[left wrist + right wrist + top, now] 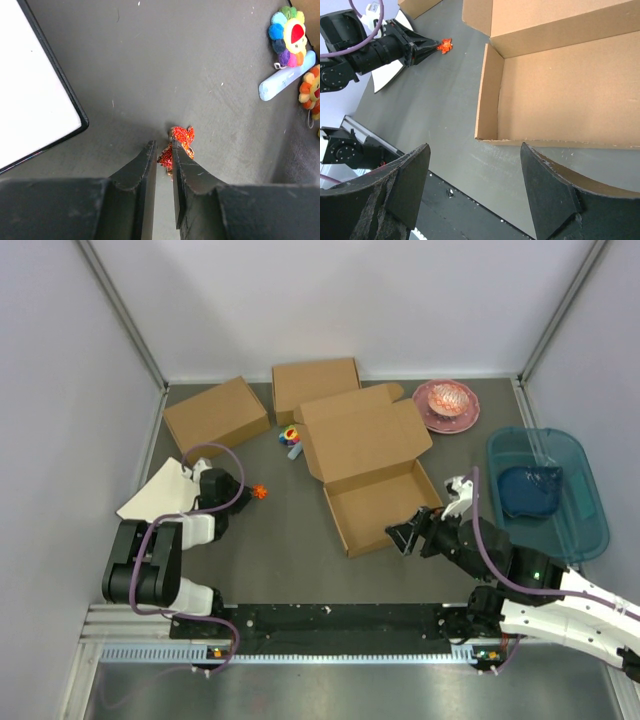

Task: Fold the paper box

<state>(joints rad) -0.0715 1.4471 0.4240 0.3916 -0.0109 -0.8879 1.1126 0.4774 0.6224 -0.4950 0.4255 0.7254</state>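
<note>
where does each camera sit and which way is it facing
top external: above and behind the robot, looking down at the table; left gripper and right gripper show.
left wrist: looking along the left gripper at an orange trinket; its fingers show.
right wrist: looking past the open right gripper at the paper box; its fingers show.
shared: right wrist also shows the left gripper and trinket.

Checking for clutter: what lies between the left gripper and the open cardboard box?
A small orange glittery trinket sits at the tips of the left gripper; past it, only bare dark tabletop up to the cardboard box. The top view shows this.
</note>
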